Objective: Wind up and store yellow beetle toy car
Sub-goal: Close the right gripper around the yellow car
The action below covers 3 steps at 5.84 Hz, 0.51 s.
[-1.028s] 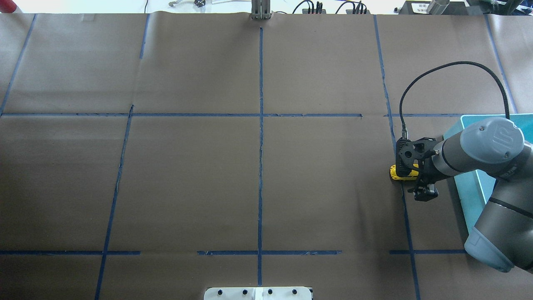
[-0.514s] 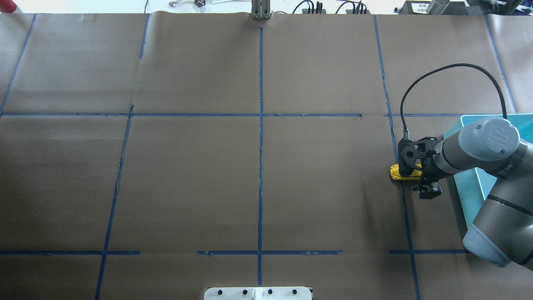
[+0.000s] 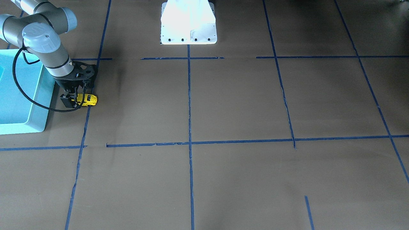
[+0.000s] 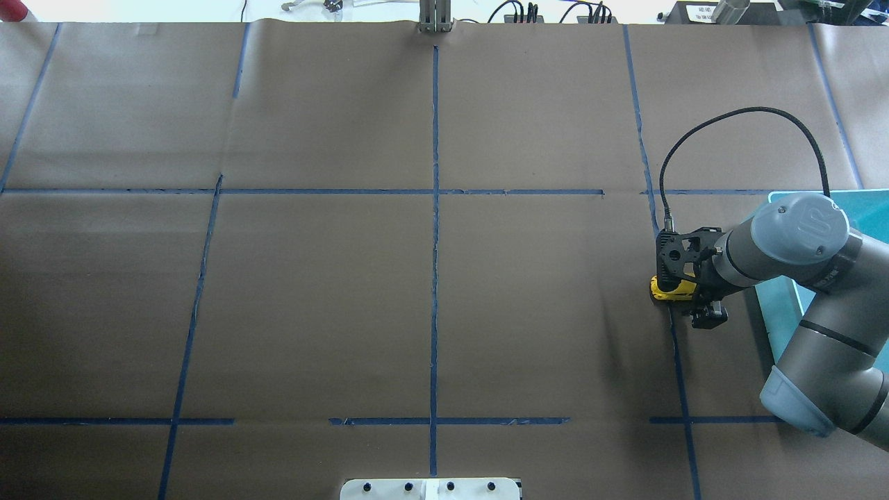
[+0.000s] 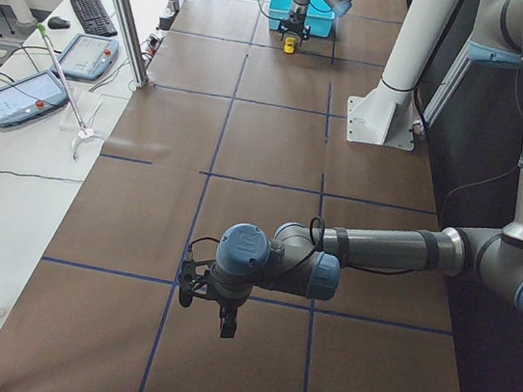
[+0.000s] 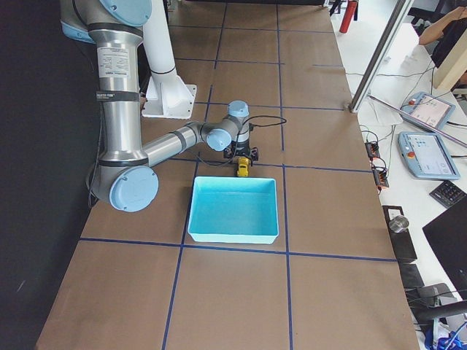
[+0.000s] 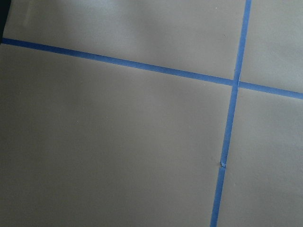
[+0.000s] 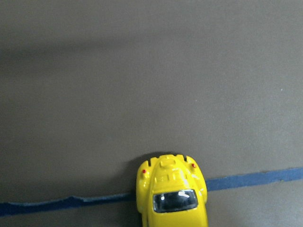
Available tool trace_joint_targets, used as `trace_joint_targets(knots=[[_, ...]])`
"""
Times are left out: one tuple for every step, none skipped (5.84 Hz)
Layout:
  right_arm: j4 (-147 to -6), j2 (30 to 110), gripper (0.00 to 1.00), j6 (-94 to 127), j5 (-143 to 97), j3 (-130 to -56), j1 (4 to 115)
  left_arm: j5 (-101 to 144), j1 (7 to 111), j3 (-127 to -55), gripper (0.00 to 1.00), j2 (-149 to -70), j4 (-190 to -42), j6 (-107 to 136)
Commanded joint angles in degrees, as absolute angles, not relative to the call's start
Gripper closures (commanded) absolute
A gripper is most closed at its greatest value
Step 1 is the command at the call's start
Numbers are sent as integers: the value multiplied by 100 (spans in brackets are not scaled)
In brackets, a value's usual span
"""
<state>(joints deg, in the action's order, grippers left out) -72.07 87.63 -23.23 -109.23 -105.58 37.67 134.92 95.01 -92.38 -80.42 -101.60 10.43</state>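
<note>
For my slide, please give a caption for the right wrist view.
Yellow beetle toy car on the brown paper, sitting across a blue tape line.

Robotics lab, no doubt about it. We're at a long table papered in brown and marked into a grid with blue tape, and two grey industrial arms reach out over it from a white pedestal bolted on at the edge. On the white bench alongside lie two teach pendants, a keyboard and trailing cables. Aluminium frame posts rise at the table's side, and plugs line the far edge.
</note>
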Motion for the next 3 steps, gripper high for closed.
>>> trace_joint_targets(knots=[[-7198, 8728, 50, -2338, -10925, -10459, 3762, 13491, 9501, -9229, 0, -8042, -10160, 1037], [-7190, 8728, 90, -2338, -10925, -10476, 3762, 13491, 9501, -9229, 0, -8051, -10160, 1037], [-7189, 8728, 100, -2338, -10925, -10494, 3779, 13491, 9501, -9229, 0, -8051, -10160, 1037]])
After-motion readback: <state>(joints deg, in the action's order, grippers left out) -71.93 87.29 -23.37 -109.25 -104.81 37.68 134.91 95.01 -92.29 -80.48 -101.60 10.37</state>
